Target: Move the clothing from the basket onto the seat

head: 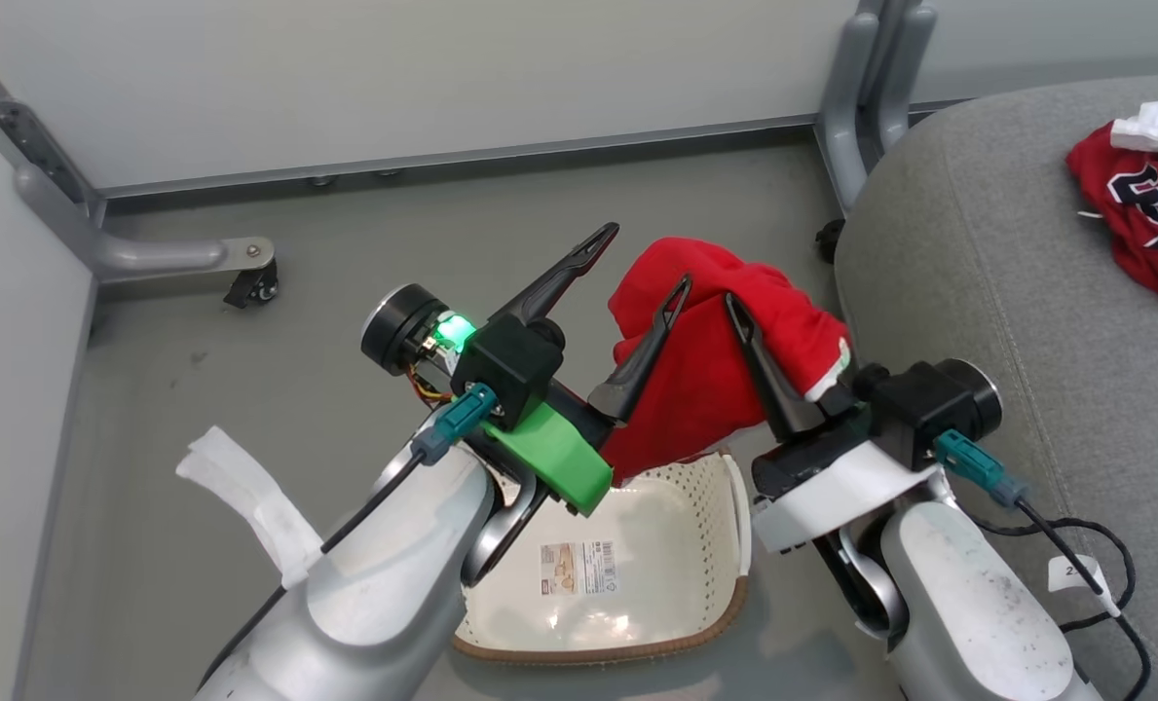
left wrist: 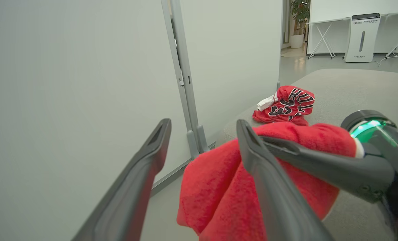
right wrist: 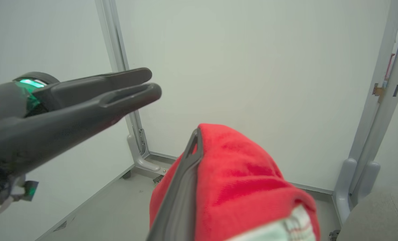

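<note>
Left gripper: mine (head: 642, 261), fingers spread wide with nothing between them (pale wall shows through the gap in my left wrist view (left wrist: 204, 124)).
Left gripper, position: raised above the far left part of the basket, just left of the plain red garment; its right finger crosses in front of the cloth, and I cannot tell whether it touches.
Right gripper: mine (head: 768, 312), closed on the plain red garment; one dark finger lies against the cloth's left side, and the other is hidden under the fabric.
Plain red garment: (head: 705, 360) bunched and lifted, hanging over the basket's far edge, left of the seat; its white trim is at the right, near my right wrist.
Jersey: (head: 1148, 209) crumpled, red with black-and-white lettering, lying on the seat at the far right, well apart from both grippers.
Basket: (head: 681, 506) cream, perforated, brown rim, on the floor near me between my two forearms; a printed sticker (head: 579, 568) is on its bottom.
Seat: (head: 978, 243) light grey cushion, right of the basket.
</note>
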{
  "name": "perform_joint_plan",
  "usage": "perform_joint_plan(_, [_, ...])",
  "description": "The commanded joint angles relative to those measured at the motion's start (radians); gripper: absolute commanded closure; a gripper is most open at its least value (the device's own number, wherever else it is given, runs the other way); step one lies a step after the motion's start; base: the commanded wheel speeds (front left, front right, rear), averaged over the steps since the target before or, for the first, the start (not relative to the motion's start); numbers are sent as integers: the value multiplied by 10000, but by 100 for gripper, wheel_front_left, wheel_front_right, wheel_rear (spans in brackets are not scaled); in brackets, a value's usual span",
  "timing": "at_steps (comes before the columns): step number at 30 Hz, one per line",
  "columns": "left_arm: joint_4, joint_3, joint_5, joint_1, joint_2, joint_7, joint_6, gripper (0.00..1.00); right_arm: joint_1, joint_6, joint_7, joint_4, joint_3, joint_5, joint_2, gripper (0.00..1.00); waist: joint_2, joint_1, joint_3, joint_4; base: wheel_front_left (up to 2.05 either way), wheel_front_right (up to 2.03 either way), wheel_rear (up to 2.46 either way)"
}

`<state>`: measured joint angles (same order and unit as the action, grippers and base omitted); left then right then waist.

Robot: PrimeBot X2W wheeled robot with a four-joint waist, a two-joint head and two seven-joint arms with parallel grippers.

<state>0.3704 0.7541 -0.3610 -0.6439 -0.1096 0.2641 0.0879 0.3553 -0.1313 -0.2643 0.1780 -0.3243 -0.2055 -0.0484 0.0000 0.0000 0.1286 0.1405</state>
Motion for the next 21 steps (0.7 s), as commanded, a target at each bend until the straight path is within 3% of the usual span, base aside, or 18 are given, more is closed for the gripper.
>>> perform_joint_plan(1, [-17,-25,36,238,-15,1,35,0,-187,10,0,-78,174,104,-38,100,0,0,35,-275,0,0,0])
perform_joint_plan(21, [-149,-350,324,1011,-75,-2,29,0,-1515,9,-2,-1309,2548,885,-34,100,0,0,478,-2380,0,0,0])
